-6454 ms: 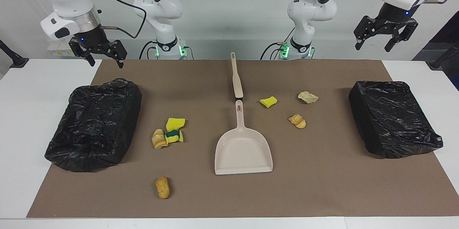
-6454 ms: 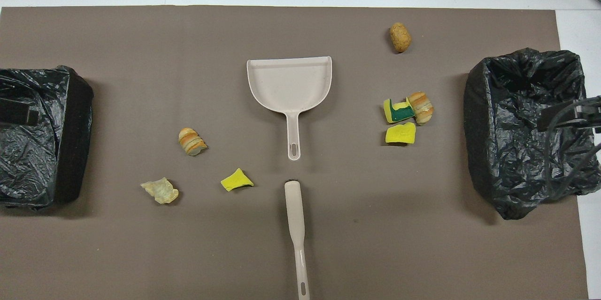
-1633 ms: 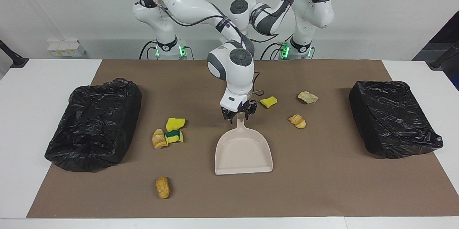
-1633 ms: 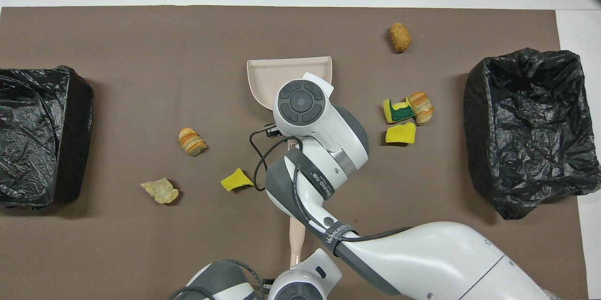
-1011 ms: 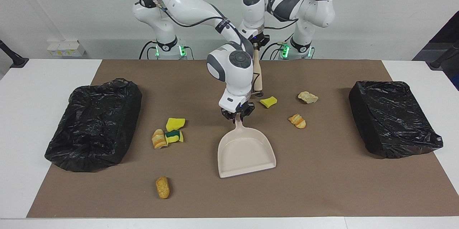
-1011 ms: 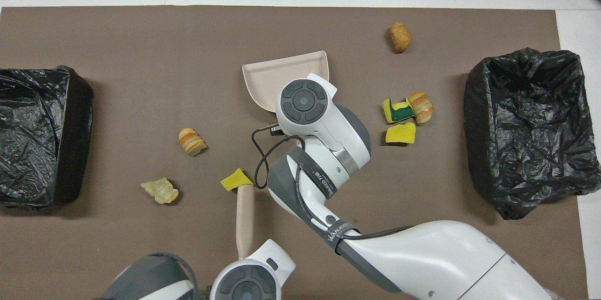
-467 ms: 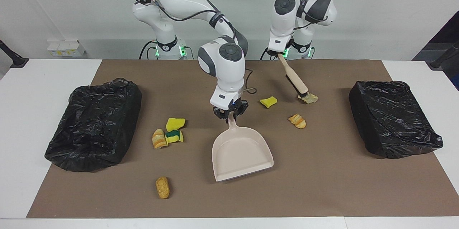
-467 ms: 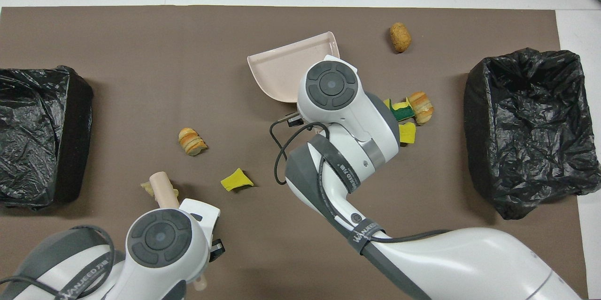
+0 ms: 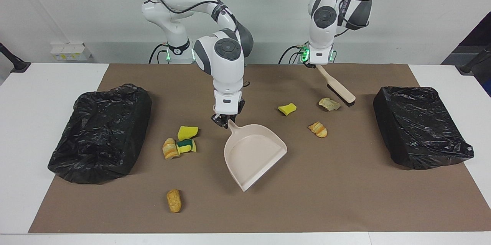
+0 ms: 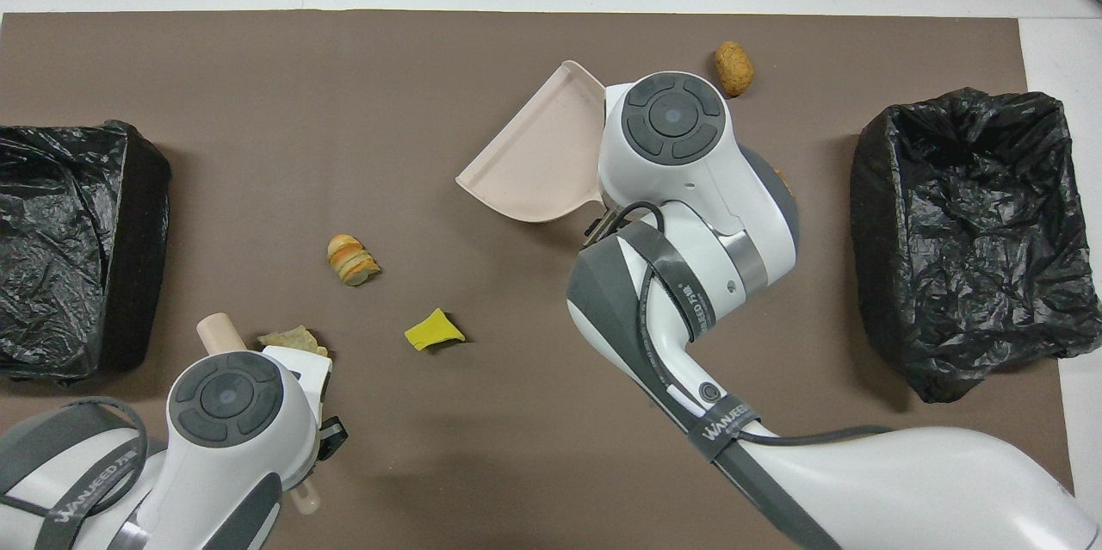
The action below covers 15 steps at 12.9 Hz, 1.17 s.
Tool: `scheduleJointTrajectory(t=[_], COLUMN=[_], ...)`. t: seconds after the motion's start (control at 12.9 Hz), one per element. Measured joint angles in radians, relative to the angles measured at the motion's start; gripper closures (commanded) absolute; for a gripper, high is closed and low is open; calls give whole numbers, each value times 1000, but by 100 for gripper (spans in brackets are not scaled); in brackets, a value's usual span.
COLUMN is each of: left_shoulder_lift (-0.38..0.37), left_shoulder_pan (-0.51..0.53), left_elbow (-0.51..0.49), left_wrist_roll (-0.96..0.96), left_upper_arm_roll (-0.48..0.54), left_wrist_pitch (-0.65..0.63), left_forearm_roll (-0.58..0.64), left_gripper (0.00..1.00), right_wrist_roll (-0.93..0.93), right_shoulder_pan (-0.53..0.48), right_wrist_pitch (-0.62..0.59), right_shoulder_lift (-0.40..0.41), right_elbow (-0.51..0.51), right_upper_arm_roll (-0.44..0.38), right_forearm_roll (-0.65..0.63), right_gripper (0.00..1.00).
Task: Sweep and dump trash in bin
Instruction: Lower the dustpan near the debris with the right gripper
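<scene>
- Right gripper (image 9: pixel 227 120) clamped on the beige dustpan (image 9: pixel 253 153) handle, mid-mat
- Left gripper (image 9: pixel 317 64) clamped on the brush (image 9: pixel 337 86), bristles beside a pale scrap (image 9: pixel 329 103)
- Trash pieces (image 9: pixel 180 141) scattered between two black bins (image 9: pixel 100 132)

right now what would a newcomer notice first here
The right gripper holds a beige plastic dustpan by its handle at mid-mat. The left gripper holds a beige brush beside a pale crumpled scrap. Black-lined bins sit at both ends.

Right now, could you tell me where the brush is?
The left gripper holds the brush slanting down toward the left arm's end of the table, its bristles beside the pale scrap.
</scene>
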Motion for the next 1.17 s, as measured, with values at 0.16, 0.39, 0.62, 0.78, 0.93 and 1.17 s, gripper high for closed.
scheduleJointTrajectory(t=[0.16,0.39,0.62,0.78,0.93,1.17], left_shoulder_lift=[-6,-6,-3,10,33,76], left_shoulder_pan=[8,30,35,35,35,32], left_elbow=[-56,-106,-111,-112,-112,-112], left_wrist_roll=[0,41,158,178,193,266], left_upper_arm_roll=[-2,-2,-2,-5,-10,-14], left_wrist_pitch=[44,125,178,221,266,347], left_forearm_roll=[3,4,1,-6,-22,-81], left_gripper=[100,100,100,100,100,100], right_wrist_roll=[-162,-386,-599,-658,-660,-640], right_shoulder_pan=[0,0,1,6,17,35], right_wrist_pitch=[-36,-58,-46,18,115,178], right_shoulder_lift=[-2,-15,-58,-105,-162,-196], right_elbow=[0,-19,-96,-196,-325,-405], right_upper_arm_roll=[1,1,1,1,3,4], right_forearm_roll=[0,-1,-13,-15,-15,-15], right_gripper=[100,100,100,100,100,100])
